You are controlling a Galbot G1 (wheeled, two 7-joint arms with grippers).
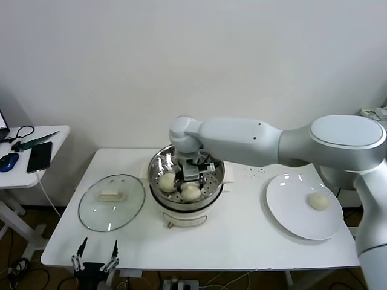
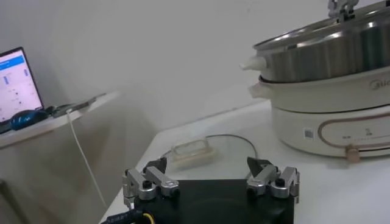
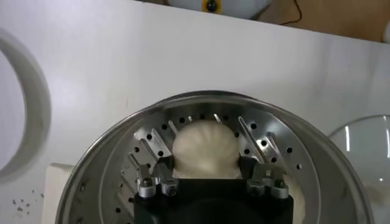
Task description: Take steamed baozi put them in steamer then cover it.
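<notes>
The steamer [image 1: 156, 166] stands mid-table, and two baozi [image 1: 167, 181] [image 1: 191, 192] lie on its perforated tray. My right gripper [image 1: 191, 172] reaches down into the pot. In the right wrist view this gripper [image 3: 205, 163] is opening around one of the two baozi [image 3: 205, 143], with fingers [image 3: 163, 165] at both its sides, low over the tray [image 3: 122, 140]. A third baozi [image 1: 318, 201] lies on the white plate [image 1: 290, 211] at the right. The glass cover [image 1: 112, 201] lies flat on the table left of the steamer. My left gripper [image 1: 95, 261] is parked open at the front left, above table height.
In the left wrist view the open left gripper [image 2: 207, 170] faces the cover [image 2: 225, 149] and the steamer's white base [image 2: 329, 115]. A side table at the far left holds a phone [image 1: 40, 156], a mouse [image 1: 8, 161] and cables. Small crumbs [image 1: 254, 171] lie behind the plate.
</notes>
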